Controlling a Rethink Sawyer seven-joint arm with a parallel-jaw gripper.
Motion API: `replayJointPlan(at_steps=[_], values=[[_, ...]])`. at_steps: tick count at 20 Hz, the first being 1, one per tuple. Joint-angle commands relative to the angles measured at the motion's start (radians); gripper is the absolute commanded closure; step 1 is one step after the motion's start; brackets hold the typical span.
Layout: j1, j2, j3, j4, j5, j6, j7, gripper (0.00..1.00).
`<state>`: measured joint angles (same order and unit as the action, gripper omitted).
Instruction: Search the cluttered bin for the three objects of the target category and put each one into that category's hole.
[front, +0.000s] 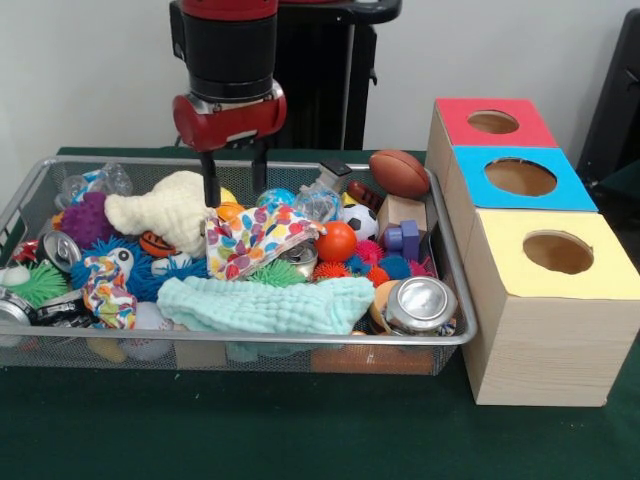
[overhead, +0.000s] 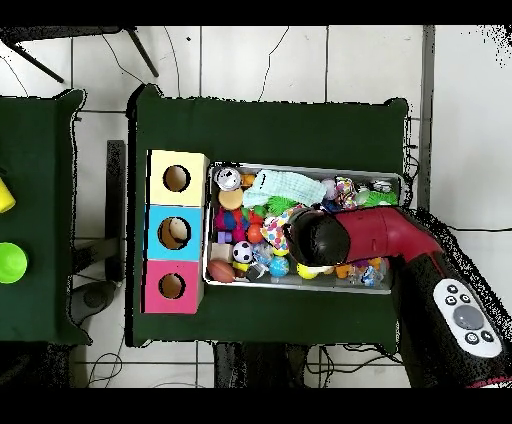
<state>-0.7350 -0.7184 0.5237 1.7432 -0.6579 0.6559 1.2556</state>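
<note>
The silver wire-mesh bin (front: 250, 340) is full of mixed toys and also shows in the overhead view (overhead: 395, 178). My gripper (front: 235, 185) hangs low over the bin's back middle, open, with one finger (front: 211, 182) against a cream knitted toy (front: 165, 212). A small orange thing (front: 230, 211) lies just below the fingertips; I cannot tell what it is. An orange and black striped thing (front: 155, 243) peeks out left of it. The red-ringed hole (front: 493, 122) is on the farthest box, and shows in the overhead view (overhead: 171, 286). There the arm's wrist (overhead: 318, 238) hides the gripper.
Blue-ringed (front: 520, 177) and yellow-ringed (front: 558, 252) holes sit on the nearer boxes. In the bin: a mint cloth (front: 265, 305), a flowered cloth (front: 250, 240), a brown toy football (front: 399, 172), an orange ball (front: 337, 241), a can (front: 420, 303), blue spiky balls.
</note>
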Motion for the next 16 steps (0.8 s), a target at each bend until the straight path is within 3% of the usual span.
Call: replayJointPlan(at_steps=[1, 16], values=[[-0.018, 0.057, -0.028, 0.007, -0.123, 0.103, -0.194, 0.00], [0.010, 0.076, -0.053, -0.012, -0.228, 0.170, -0.205, 0.00]])
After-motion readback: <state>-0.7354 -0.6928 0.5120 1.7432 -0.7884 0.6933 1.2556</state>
